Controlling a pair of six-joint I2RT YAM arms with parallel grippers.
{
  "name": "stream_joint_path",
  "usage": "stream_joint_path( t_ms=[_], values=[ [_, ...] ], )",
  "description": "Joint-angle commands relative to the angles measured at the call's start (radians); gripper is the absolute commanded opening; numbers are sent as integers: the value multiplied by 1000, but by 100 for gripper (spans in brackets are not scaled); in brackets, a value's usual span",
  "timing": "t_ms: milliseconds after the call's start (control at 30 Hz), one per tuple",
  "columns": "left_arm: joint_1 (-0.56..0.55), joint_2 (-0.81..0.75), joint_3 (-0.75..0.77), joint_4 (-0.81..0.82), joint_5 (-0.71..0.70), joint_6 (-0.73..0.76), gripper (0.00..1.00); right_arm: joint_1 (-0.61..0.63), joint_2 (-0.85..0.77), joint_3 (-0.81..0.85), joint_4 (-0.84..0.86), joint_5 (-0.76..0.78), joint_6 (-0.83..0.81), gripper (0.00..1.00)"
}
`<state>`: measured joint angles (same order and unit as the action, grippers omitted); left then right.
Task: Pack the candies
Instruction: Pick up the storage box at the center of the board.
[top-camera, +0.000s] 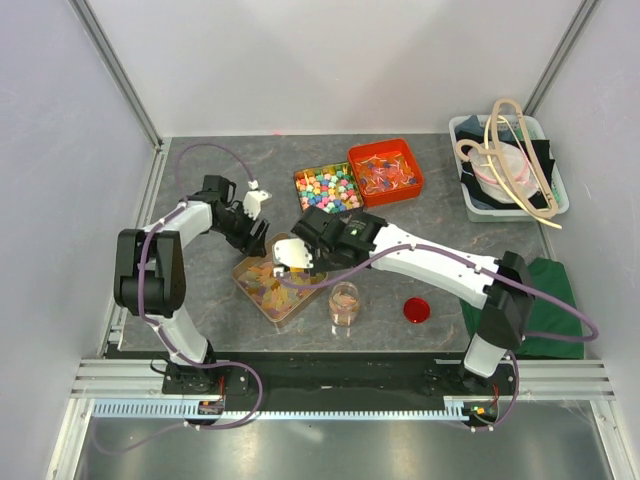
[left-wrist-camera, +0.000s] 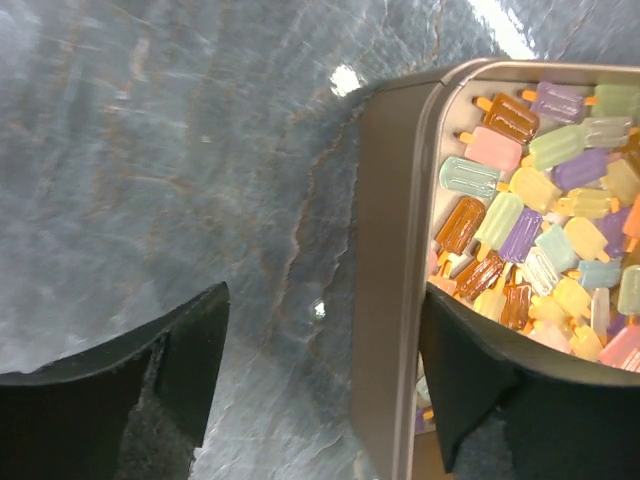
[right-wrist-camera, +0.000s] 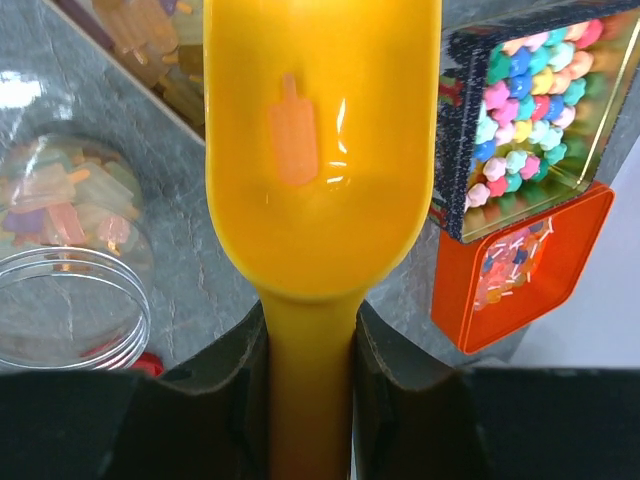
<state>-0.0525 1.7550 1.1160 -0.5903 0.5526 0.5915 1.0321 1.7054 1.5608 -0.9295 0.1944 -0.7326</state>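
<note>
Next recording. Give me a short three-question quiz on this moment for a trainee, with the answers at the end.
1. True or false: the scoop held in the right tool is full to the brim.
2. Which tool stands open, with the wall of the tray between its fingers?
3. Fill in: in the top view, the open jar stands between the tray and the red ____.

Key
1. False: a single candy lies in it.
2. The left tool.
3. lid
</note>
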Motion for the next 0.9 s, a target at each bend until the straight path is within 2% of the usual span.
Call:
stream_joint_path(
  t_ms=[0, 167, 400, 500, 600, 633, 700, 733, 767, 867],
  values=[
    [-35, -25, -31, 69, -92, -9, 75, 37, 39, 57, -67, 103, -50, 0],
    [-61, -26, -54, 105, -140, -12, 65, 63, 100, 113, -124, 181, -100, 0],
    [-86, -32, -91, 139, -210, 2, 62, 97, 154, 186, -175, 244, -145, 0],
    [-96, -28, -108, 150, -235, 13, 53, 108, 171, 193, -192, 276, -177, 0],
    [-104, -22, -116, 158, -243, 14, 34, 115, 194, 202, -207, 330, -209, 0],
    [-106, -20, -117, 158, -243, 13, 24, 117, 200, 212, -210, 353, -218, 0],
    [-112, -23, -120, 156, -238, 14, 15, 121, 218, 225, -216, 369, -240, 0],
    [-113, -23, -120, 158, -237, 13, 5, 121, 226, 237, -218, 382, -246, 0],
    [-115, -25, -120, 158, -234, 11, 2, 121, 232, 243, -216, 393, -252, 0],
    [-124, -41, -128, 156, -223, -2, 2, 121, 272, 268, -210, 424, -269, 0]
  ],
)
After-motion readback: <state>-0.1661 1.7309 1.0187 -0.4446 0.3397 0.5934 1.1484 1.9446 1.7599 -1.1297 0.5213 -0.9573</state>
